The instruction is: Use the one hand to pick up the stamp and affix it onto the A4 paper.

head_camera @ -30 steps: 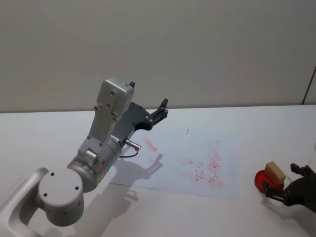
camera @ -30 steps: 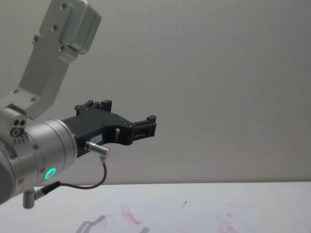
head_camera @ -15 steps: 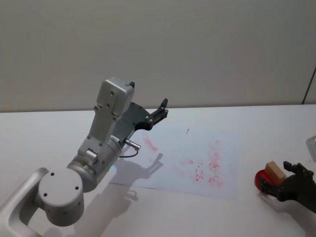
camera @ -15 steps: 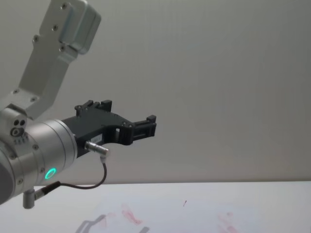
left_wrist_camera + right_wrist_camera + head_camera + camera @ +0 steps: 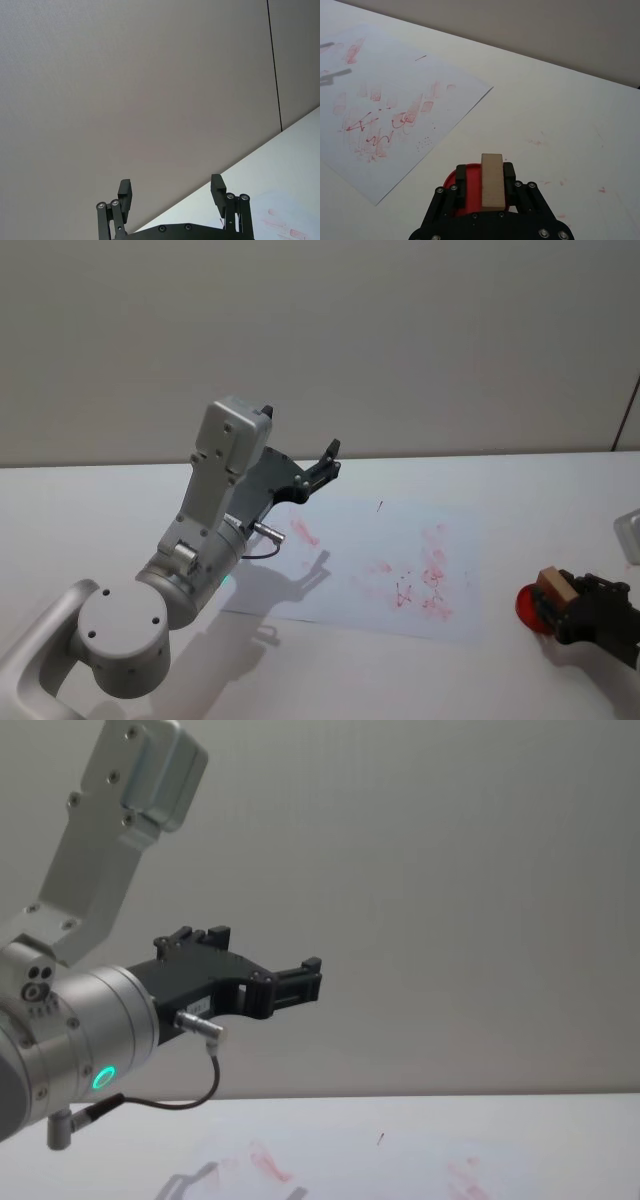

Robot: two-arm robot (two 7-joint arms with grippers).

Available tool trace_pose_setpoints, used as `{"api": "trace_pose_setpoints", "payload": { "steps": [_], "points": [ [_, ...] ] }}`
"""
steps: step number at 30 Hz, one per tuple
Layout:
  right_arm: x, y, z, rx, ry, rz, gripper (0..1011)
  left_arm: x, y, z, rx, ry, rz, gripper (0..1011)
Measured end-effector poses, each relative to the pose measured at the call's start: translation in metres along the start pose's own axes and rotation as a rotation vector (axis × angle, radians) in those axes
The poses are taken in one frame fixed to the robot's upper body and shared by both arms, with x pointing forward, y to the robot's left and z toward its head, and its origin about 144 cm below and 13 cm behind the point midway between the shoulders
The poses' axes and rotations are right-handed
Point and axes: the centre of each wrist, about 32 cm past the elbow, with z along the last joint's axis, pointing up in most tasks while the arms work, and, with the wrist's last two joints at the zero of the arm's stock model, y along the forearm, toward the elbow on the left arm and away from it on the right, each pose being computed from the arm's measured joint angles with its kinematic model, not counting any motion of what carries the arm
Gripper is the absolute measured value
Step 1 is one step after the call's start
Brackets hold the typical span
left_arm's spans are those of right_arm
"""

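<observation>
Right gripper (image 5: 556,602), black metal linkage type, sits low over the white tabletop (image 5: 100,510) toward its near right corner. Its fingers (image 5: 509,171) stand on either side of the small light-tan wood-like rectangular stamp (image 5: 551,585). In the right wrist view a strip of red shows between the block (image 5: 492,187) and one finger, so the jaws straddle the stamp but are not clamped on it.

The stamp stands upright on a round red glossy ink pad (image 5: 527,606), just off the right edge of the paper. Its top face is plain and smooth.

The flat white A4 paper (image 5: 400,535) lies in the middle of the table, skewed to the table edges. It carries matte red smudges and bar-shaped prints (image 5: 415,107), none legible as writing. There is one short dark tick near its far edge (image 5: 379,506).

Left gripper (image 5: 331,458), of the same black linkage build, is parked in the air above the far left corner of the paper. Its two fingers are spread wide and hold nothing. It is mounted on a silver cylindrical wrist with a green ring light (image 5: 103,1077) and a metal plug with a black cable (image 5: 200,1025). A small white label on the gripper body is too small to read.
</observation>
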Motion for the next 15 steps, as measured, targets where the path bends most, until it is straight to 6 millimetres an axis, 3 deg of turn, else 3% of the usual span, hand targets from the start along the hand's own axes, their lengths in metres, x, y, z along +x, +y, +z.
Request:
{"api": "trace_pose_setpoints", "payload": {
  "steps": [8,15],
  "points": [
    [-0.0003,0.001,0.0001,0.0,0.0,0.0,224,0.0,0.0,0.0,0.0,0.0,0.0,1001],
    [-0.0001,0.0004,0.0015,0.015,-0.005,0.0,217,0.0,0.0,0.0,0.0,0.0,0.0,1001]
  ]
}}
